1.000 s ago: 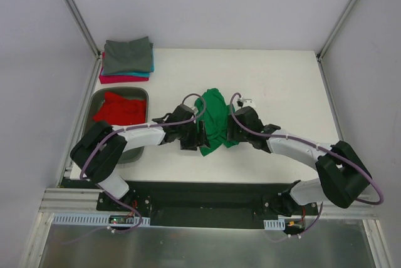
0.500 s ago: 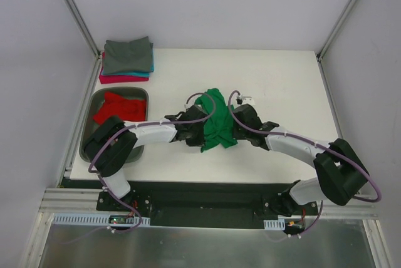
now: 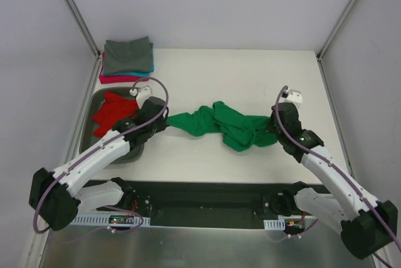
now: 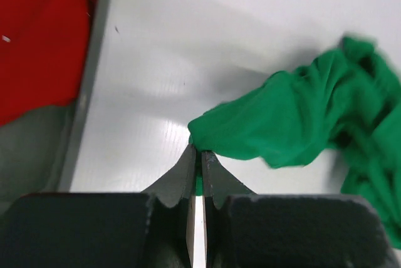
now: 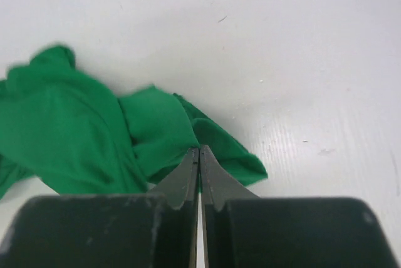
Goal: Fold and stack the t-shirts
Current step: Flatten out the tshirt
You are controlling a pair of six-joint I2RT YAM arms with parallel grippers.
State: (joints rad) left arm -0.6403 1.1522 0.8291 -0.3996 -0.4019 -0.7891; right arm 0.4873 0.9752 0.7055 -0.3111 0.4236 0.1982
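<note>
Here the green t-shirt [image 3: 219, 124] lies bunched across the middle of the surface [image 3: 250, 67], drawn out between both arms. The left jaws are closed on its left tip and the right jaws on its right edge, at centre-bottom of each wrist view. Its sleeves and neck are lost in the folds. At left, the red t-shirt [image 3: 111, 110] sits in the tray [image 3: 100, 94], partly behind the left arm.

Five t-shirts [image 3: 232, 127] (three stacked), one tray [image 3: 89, 139].
</note>
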